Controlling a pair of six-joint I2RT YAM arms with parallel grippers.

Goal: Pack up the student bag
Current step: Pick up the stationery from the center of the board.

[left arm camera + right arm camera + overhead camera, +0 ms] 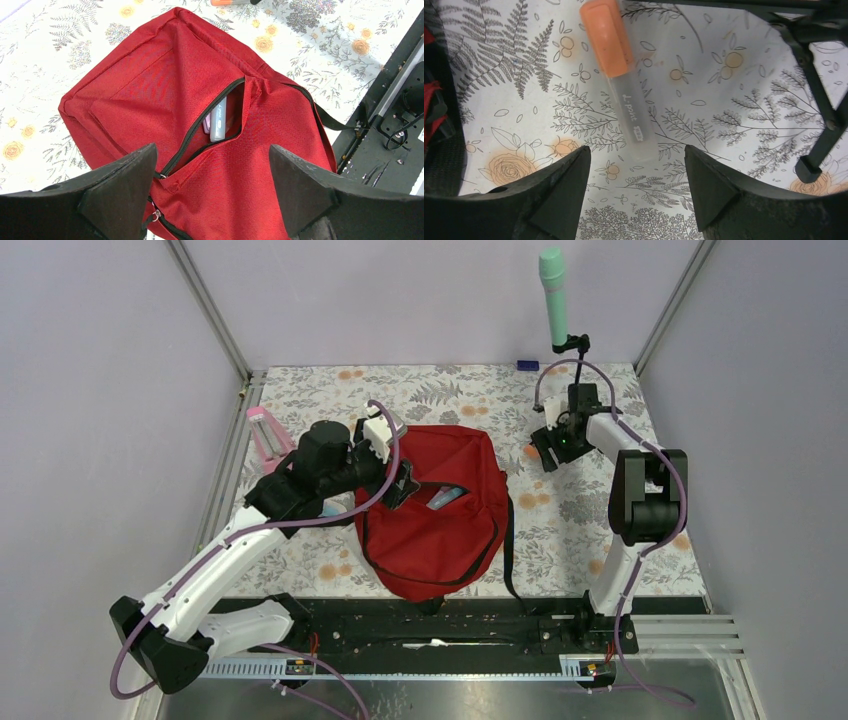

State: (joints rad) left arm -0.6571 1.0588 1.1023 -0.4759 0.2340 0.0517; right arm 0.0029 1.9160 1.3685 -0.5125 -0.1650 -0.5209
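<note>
The bag [435, 515] lies flat in the middle of the table [600, 530], nearer the near edge than the far one. Its black strap [508, 550] trails toward the near edge. It is red, and its black zip [197, 127] is open in a slit. Through the slit the left wrist view shows a pale grey tube [218, 120] with dark writing along it that is too small to read for sure, and something pink [206, 122] beside it.

The left gripper [400, 480] hangs over the bag's left side, just by the opening. Its jaws are spread wide with nothing between them, and the bag's cloth shows in the gap [212, 155].

The right gripper [552, 445] is over the table toward the far right corner, apart from the bag. Its jaws are released and hold nothing [636, 155]. Just ahead of its fingertips a marker [621, 75] lies on the floral cloth, with an orange cap and a clear barrel. The barrel carries writing that looks like "L-print" and a small white label below it.

A green microphone [553, 295] stands upright on a black stand [578, 345] at the far edge, right of the middle. One stand leg [819, 100] passes right of the marker. A small blue thing [527, 365] lies at the far edge, and a pink thing [265, 435] lies by the left edge.
</note>
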